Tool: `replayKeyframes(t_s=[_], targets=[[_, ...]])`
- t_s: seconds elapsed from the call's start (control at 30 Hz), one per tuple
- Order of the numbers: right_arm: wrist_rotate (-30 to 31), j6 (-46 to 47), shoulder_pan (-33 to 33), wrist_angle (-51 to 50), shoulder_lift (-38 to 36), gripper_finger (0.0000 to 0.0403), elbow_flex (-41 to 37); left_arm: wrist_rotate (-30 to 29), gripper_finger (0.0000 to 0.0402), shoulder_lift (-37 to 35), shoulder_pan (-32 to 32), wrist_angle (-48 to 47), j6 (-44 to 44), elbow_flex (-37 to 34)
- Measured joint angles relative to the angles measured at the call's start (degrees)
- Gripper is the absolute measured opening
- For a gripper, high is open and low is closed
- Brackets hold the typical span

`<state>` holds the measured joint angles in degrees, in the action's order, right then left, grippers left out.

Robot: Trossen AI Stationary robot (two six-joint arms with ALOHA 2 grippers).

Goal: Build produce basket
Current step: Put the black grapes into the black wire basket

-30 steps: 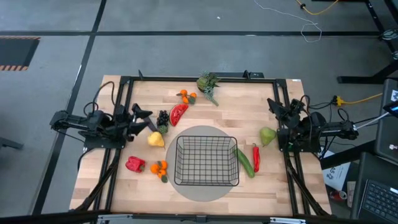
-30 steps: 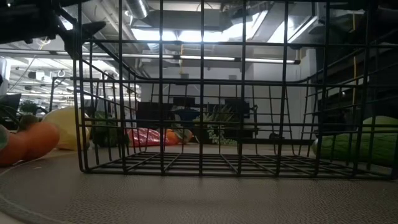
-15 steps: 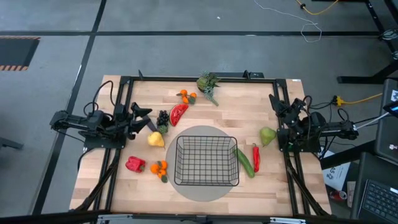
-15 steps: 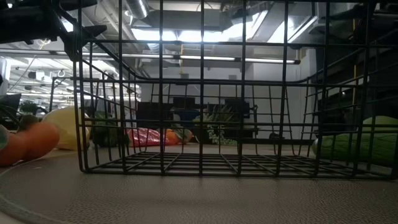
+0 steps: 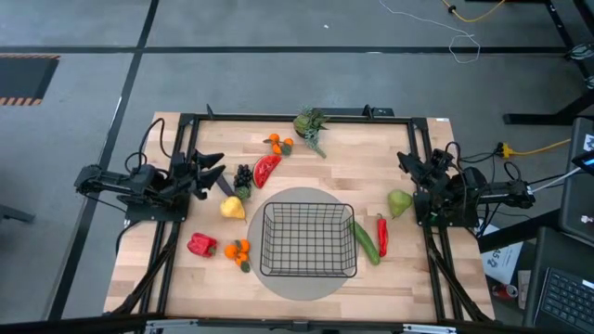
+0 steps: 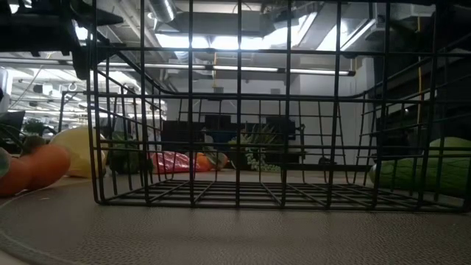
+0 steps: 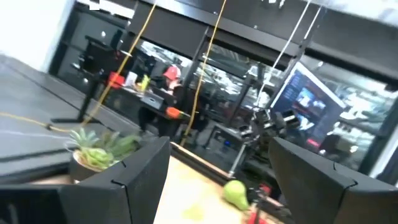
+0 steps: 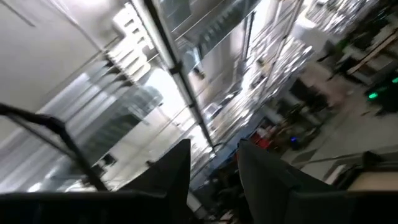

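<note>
Basket (image 5: pixel 309 241) sits empty at table centre on the grey mat (image 5: pixel 278 202), nothing loaded yet. My left claw (image 5: pixel 212 168), at 9 o'clock, fingers spread wide, carries nothing. Next, I reckon: drop onto yellow fruit (image 5: pixel 232 208) w/ care. Right claw (image 5: pixel 408 163), 3 o'clock, slightly parted, waits near pear (image 5: pixel 399 202).

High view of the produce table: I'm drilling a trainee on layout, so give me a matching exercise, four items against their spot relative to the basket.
Items:
1. red pepper
2. green pear
3. watermelon slice
4. green cucumber

Places, as seen from above around the basket:
A. right of it, near the right arm's claw
B. lying along its right side
C. left of it, near the table's front-left
D. beyond its far-left corner, beside the dark grapes

Pairs: 1-C, 2-A, 3-D, 4-B
</note>
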<state>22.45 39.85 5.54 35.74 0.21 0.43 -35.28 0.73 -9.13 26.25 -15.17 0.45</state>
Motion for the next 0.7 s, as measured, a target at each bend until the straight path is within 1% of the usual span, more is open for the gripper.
replayKeyframes(t_s=[0.1, 0.23, 0.3, 0.4, 0.53, 0.63, 0.7], targets=[[-1.62, -0.33, 0.00, 0.16, 0.01, 0.0134, 0.00, 0.21, 0.0270, 0.00, 0.00, 0.17, -4.45, 0.00], [-1.30, -5.80, -0.07, 0.25, 0.00, 0.0134, 0.00, 0.64, 0.0270, 0.00, 0.00, 0.17, -8.52, 0.00], [-0.65, -7.05, -0.11, 0.59, 0.02, 0.0134, 0.00, 2.48, 0.0270, 0.00, 0.00, 0.21, -9.84, 0.00], [-0.70, -6.73, -0.11, 0.84, 0.02, 0.0134, 0.00, 4.94, 0.0270, 0.00, -0.02, 0.73, -10.27, 0.00], [-1.81, -4.10, -0.11, 1.05, 0.02, 0.0134, 0.22, 5.91, 0.0270, 0.03, -0.02, 3.69, -13.13, 0.34], [-4.43, -6.12, -0.11, 1.20, 0.06, 0.0134, 2.68, 10.01, 0.0270, 1.35, -0.02, 5.17, -11.56, 2.78], [-4.78, -9.55, -0.11, 1.16, 0.16, 0.0134, 5.07, 10.51, 0.0270, 4.00, -0.02, 5.27, -9.87, 5.39]])
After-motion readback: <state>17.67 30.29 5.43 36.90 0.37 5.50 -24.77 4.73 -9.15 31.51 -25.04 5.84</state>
